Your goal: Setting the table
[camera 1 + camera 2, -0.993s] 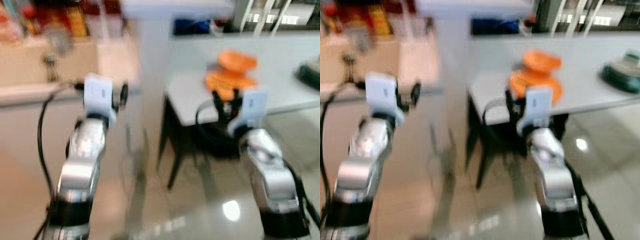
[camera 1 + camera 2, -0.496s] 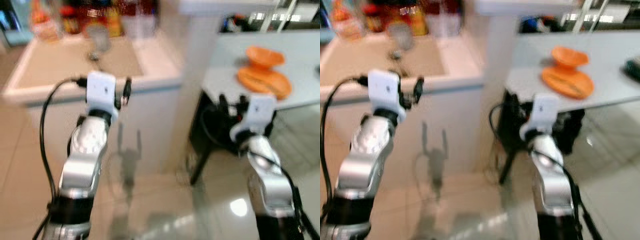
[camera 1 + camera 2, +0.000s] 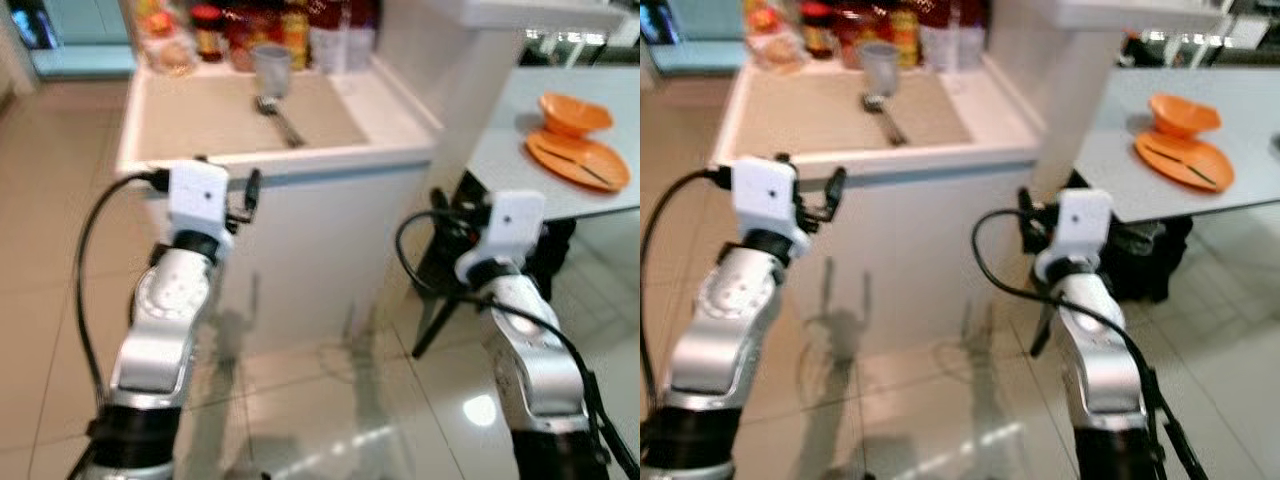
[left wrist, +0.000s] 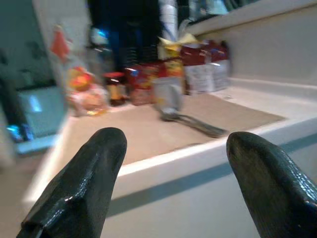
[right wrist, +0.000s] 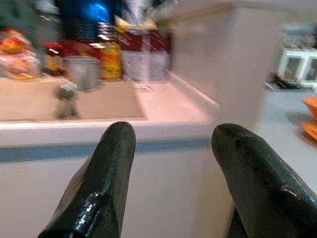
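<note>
The spoon [image 3: 281,118] lies on the tan mat [image 3: 240,115] in the middle of the white worktop [image 3: 400,115], with its round end close to a gray cup [image 3: 271,67]. The cup stands near the back edge of the worktop. Behind it, along the back edge, is a row of jars and food packs [image 3: 255,25]; they are too blurry to tell apart.

The left gripper [image 4: 171,168] is held up in front of the worktop's front edge, near its left corner. Its two black fingers are spread wide apart and hold nothing. In the left wrist view the spoon and cup sit between the fingers, farther back.

The right gripper [image 5: 173,163] is held up in front of the worktop's right front corner. Its fingers are apart too, and it has nothing in them.

To the right of the worktop is a gray table [image 3: 510,150]. An orange plate [image 3: 580,160] lies near the table's front edge. Something thin and dark lies across it. An orange bowl [image 3: 574,113] sits just behind the plate, tipped a little. The floor [image 3: 330,400] is shiny tile.
</note>
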`<state>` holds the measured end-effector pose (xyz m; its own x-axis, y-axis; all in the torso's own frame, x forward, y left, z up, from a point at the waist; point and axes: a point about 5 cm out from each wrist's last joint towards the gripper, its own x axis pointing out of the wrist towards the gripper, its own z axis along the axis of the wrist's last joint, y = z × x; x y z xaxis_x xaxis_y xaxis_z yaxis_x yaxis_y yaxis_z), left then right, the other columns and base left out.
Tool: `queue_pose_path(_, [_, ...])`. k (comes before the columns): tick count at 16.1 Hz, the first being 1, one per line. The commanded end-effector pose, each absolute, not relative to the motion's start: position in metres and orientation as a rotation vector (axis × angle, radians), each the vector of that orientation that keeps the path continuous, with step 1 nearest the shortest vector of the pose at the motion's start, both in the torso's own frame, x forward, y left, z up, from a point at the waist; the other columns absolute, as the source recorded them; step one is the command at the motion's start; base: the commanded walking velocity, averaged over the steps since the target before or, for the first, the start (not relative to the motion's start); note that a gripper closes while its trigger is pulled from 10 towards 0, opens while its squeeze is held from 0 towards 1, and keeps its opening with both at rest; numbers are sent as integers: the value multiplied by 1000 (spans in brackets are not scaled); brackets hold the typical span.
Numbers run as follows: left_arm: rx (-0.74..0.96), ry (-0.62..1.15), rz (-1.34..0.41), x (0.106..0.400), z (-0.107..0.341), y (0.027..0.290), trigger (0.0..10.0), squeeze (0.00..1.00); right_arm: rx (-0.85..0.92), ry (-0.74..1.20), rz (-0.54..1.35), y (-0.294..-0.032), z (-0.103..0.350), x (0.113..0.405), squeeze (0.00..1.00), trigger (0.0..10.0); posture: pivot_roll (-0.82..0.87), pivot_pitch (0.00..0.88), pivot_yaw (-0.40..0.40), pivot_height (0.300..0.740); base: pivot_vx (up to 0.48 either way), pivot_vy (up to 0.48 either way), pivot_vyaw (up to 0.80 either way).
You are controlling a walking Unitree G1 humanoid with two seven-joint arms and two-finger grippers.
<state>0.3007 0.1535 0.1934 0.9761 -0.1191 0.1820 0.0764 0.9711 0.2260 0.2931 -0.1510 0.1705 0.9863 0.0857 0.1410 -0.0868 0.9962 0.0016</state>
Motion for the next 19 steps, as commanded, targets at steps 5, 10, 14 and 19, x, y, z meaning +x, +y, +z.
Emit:
queue_pose_path(5, [242, -233, -128, 305, 205, 145, 10000, 0, -20, -177, 84, -162, 187, 304, 0, 10000, 77, 0, -56, 740, 334, 0, 800])
queue_pose_path(10, [227, -221, -127, 307, 203, 144, 10000, 0, -41, -177, 75, -166, 196, 308, 0, 10000, 57, 0, -63, 740, 346, 0, 609])
queue_pose_path(14, [242, -211, -146, 306, 202, 139, 10000, 0, 7, -175, 62, -173, 194, 308, 0, 10000, 79, 0, -75, 740, 356, 0, 0])
queue_pose_path(19, [250, -220, -158, 308, 205, 139, 10000, 0, 72, -141, 57, -171, 188, 300, 0, 10000, 64, 0, -51, 740, 362, 0, -480])
